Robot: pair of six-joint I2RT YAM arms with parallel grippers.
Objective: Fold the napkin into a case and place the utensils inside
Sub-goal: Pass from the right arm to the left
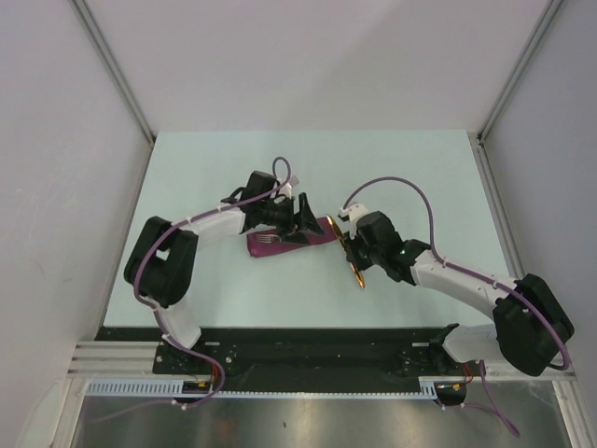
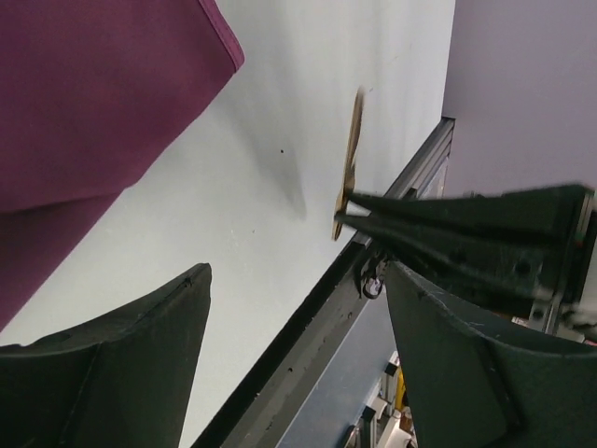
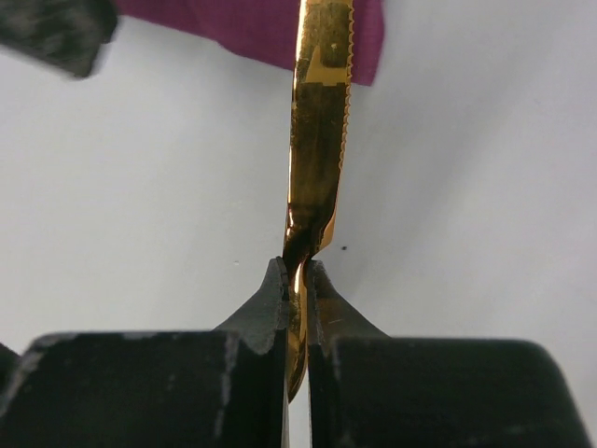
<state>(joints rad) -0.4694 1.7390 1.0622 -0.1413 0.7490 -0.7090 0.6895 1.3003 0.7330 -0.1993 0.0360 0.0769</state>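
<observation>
Fingers (image 3: 266, 303) of the right gripper (image 3: 297, 280) are pressed together on the golden knife (image 3: 319, 140), clamping it at the narrow neck just below the serrated blade, with no gap visible on either side of the metal. Seen from the right wrist, the blade runs straight away from the fingers and its far part overlaps the corner of the plum-magenta case (image 3: 242, 23); whether the tip touches the cloth or stands above it cannot be determined. From overhead, the knife lies at an angle, blade end just beside the right end of the case, handle end pointing toward the near edge of the tabletop (image 1: 233, 177). The left gripper (image 2: 297, 275) has its fingers spread wide with nothing between them; tabletop, the table's edge and the floor beyond show in the gap. Overhead, this gripper sits over the right half of the case, and contact with the cloth cannot be confirmed. The case itself is a narrow folded oblong lying flat near the middle of the tabletop, slightly tilted, beneath the left gripper. A silver fork (image 1: 270, 240) shows at the left end of the case, lying along its length. In the left wrist view, the cloth fills the upper left and the held knife appears beyond it, apart from the cloth edge.
</observation>
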